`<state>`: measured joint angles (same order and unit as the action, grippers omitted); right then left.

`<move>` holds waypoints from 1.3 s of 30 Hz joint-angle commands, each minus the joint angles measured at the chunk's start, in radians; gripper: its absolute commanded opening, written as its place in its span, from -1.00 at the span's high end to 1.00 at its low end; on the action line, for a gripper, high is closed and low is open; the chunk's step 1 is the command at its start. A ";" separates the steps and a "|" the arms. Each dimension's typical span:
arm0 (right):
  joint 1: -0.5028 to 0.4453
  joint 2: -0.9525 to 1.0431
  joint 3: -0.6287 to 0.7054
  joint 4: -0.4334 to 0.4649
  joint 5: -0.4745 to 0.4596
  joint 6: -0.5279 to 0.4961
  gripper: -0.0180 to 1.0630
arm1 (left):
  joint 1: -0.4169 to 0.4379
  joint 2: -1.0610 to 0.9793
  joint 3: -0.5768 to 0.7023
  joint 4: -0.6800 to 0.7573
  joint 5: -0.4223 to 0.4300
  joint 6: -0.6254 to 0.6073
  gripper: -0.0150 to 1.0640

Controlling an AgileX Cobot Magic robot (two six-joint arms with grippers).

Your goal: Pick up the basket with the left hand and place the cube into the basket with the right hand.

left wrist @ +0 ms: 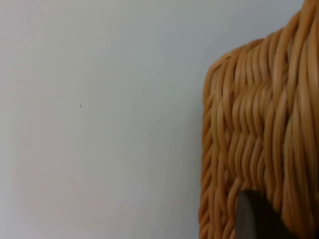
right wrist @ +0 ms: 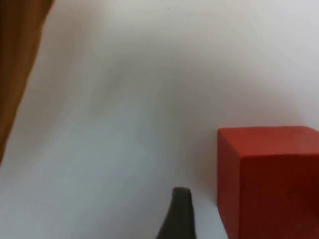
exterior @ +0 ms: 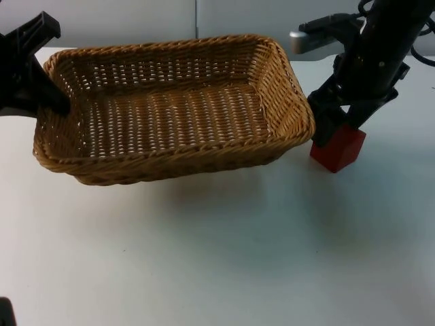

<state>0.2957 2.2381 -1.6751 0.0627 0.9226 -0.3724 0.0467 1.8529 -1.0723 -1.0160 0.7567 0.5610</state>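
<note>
A woven wicker basket (exterior: 170, 157) hangs tilted a little above the table, its shadow on the white top below it. My left gripper (exterior: 60, 103) is shut on the rim of its left short side; the left wrist view has the weave (left wrist: 259, 124) close up behind a black fingertip (left wrist: 254, 219). The red cube (exterior: 340, 151) sits on the table just right of the basket's right end. Over it my right gripper (exterior: 340, 129) is open, with its fingers down on either side. In the right wrist view a gap separates one fingertip (right wrist: 179, 214) from the cube (right wrist: 271, 184).
The white table (exterior: 217, 258) stretches wide toward the front. The grey partition wall (exterior: 204, 17) closes the back. The basket's right end (right wrist: 17, 50) is close beside the right arm.
</note>
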 commanded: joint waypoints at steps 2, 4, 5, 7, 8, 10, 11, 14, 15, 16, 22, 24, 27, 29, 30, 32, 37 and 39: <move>0.023 0.019 -0.004 0.043 -0.006 0.040 -0.31 | -0.020 -0.015 -0.011 -0.090 0.102 -0.008 0.98; 0.023 0.019 -0.004 0.023 0.016 0.045 -0.34 | -0.020 -0.015 -0.011 -0.090 0.102 -0.008 0.98; 0.023 0.019 -0.004 0.023 0.016 0.045 -0.34 | -0.020 -0.015 -0.011 -0.090 0.102 -0.008 0.98; 0.023 0.019 -0.004 0.007 0.026 0.058 -0.37 | -0.020 -0.015 -0.011 -0.090 0.102 -0.008 0.98; 0.023 0.019 -0.004 0.007 0.030 0.058 -0.38 | -0.020 -0.015 -0.011 -0.090 0.102 -0.008 0.98; 0.023 0.019 -0.004 0.005 0.033 0.063 -0.37 | -0.020 -0.015 -0.011 -0.090 0.102 -0.008 0.98; 0.023 0.019 -0.004 0.005 0.033 0.071 -0.38 | -0.020 -0.015 -0.011 -0.090 0.102 -0.008 0.98; 0.023 0.018 -0.004 -0.014 0.033 0.085 -0.38 | -0.020 -0.015 -0.011 -0.090 0.102 -0.008 0.98; 0.023 0.018 -0.004 -0.014 0.033 0.085 -0.38 | -0.020 -0.015 -0.011 -0.090 0.102 -0.008 0.98; 0.023 0.018 -0.004 -0.016 0.033 0.085 -0.38 | -0.020 -0.015 -0.011 -0.090 0.102 -0.008 0.98; 0.023 0.008 -0.017 -0.063 0.037 0.112 -0.38 | -0.020 -0.015 -0.011 -0.090 0.102 -0.008 0.98; 0.023 0.008 -0.053 -0.093 0.069 0.131 -0.38 | -0.020 -0.015 -0.011 -0.090 0.102 -0.008 0.98; 0.023 0.008 -0.112 -0.119 0.103 0.142 -0.38 | -0.020 -0.015 -0.011 -0.090 0.102 -0.008 0.98; 0.023 0.008 -0.146 -0.119 0.118 0.142 -0.38 | -0.020 -0.015 -0.011 -0.090 0.102 -0.008 0.98; 0.023 0.008 -0.153 -0.119 0.121 0.142 -0.38 | -0.020 -0.015 -0.011 -0.090 0.102 -0.008 0.98; 0.023 0.008 -0.164 -0.119 0.123 0.145 -0.38 | -0.020 -0.015 -0.011 -0.090 0.102 -0.008 0.98; 0.019 0.010 -0.166 -0.119 0.121 0.154 -0.38 | -0.020 -0.015 -0.011 -0.090 0.102 -0.008 0.98; 0.008 0.010 -0.166 -0.119 0.123 0.165 -0.38 | -0.020 -0.015 -0.011 -0.092 0.102 -0.008 0.98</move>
<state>0.3015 2.2511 -1.8334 -0.0966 1.0552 -0.2328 0.0450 1.8529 -1.0723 -1.0556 0.7802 0.5476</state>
